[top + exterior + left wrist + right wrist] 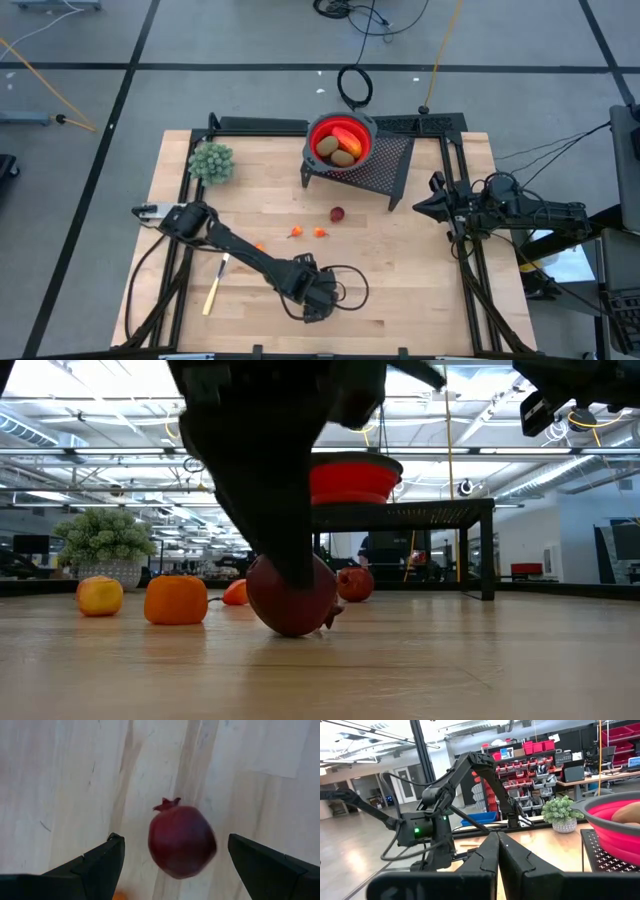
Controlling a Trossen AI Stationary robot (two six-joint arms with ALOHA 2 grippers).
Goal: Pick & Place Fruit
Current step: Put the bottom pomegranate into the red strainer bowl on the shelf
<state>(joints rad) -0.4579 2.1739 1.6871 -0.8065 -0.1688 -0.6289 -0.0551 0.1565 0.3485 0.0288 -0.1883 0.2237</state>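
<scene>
The wooden worktop point(400, 270) carries everything. Far ahead of the left end effector point(172, 857), across the worktop, a black mesh stand point(385, 165) bears a red bowl point(342, 140) with the elongated red-orange fruit point(347, 134) and two brownish-green ovals point(336, 151) inside.

The left arm reaches along the near edge, its end effector pointing straight down with fingers point(100, 865) spread wide. A dark red ball point(182, 840) lies on the wood directly between them, closer to neither finger by much and touched by neither. The low view shows that ball point(290, 595) resting on the worktop beneath the arm.

A second dark red ball point(337, 213) sits well beyond this end effector, toward the stand. Tiny orange bits point(308, 232) lie between that ball and the end effector.

The right end effector point(497, 837) waits at the worktop's right edge, well away from all fruit, its fingers pressed together and empty.
</scene>
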